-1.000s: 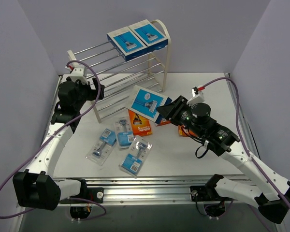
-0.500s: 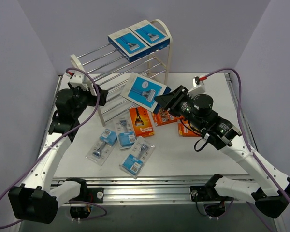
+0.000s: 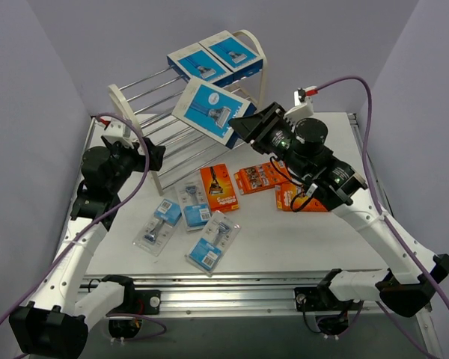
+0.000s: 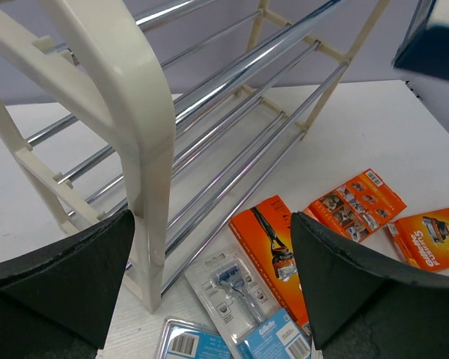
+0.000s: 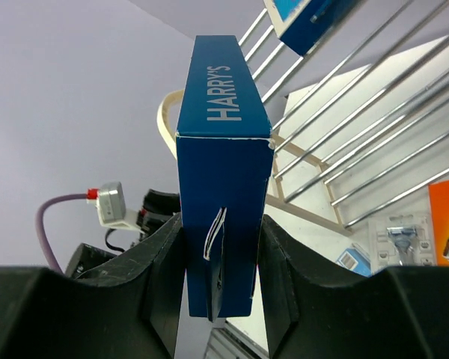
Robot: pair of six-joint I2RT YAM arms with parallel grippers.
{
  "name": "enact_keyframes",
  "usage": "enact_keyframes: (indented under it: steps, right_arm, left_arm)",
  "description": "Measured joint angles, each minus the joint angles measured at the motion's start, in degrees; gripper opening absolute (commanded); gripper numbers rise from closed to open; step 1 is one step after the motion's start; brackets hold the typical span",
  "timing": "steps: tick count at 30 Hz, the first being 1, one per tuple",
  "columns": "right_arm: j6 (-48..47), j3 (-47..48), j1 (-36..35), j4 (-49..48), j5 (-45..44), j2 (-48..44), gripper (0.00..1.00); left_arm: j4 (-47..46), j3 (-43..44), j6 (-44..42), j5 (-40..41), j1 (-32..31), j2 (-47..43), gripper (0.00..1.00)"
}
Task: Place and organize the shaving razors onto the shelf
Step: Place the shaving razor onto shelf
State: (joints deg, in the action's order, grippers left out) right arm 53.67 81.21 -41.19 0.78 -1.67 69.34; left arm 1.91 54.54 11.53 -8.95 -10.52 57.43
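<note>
While the right pincer [image 3: 243, 127] remained clamped on the third blue box [image 3: 209, 111], that box had risen within the last second from about mid-shelf height to the height of the upper tiers of the shelf [image 3: 122, 101]. It now hung tilted in the air, just in front of the rods and below-left of the two blue boxes [image 3: 213, 56] already lying side by side on the top tier. The wrist view confirmed both fingers pressed flat against the box's faces near one end.

The left pincer [image 3: 146, 153] stood apart and empty beside the shelf's left end panel, touching nothing.

Three orange packs [image 3: 262, 177] and three blister packs [image 3: 193, 206] lay loose on the desk, unshelved.

Assessment: the lift was still under way and the box awaited setting down, probably beside its two mates. Two of nine packs were shelved, so most of the task was outstanding.
</note>
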Motion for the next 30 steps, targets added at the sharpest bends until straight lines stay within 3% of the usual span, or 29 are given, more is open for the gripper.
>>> enact_keyframes:
  steps: [11,18,30]
  right_arm:
    - [-1.3,13.7,-0.2,-3.3,-0.8,10.9,0.00]
    - [-1.4,20.0,-3.5,-7.5,-5.8,19.1,0.00]
    - [-2.3,27.8,-8.4,-13.5,-13.0,32.5,0.00]
  left_arm:
    - [-0.4,-3.9,0.3,0.2,-0.8,-1.0,0.94]
    - [-0.4,-4.1,0.2,1.8,-2.4,-1.4,0.94]
    - [1.2,-4.1,-0.2,11.8,-5.9,-4.7,0.94]
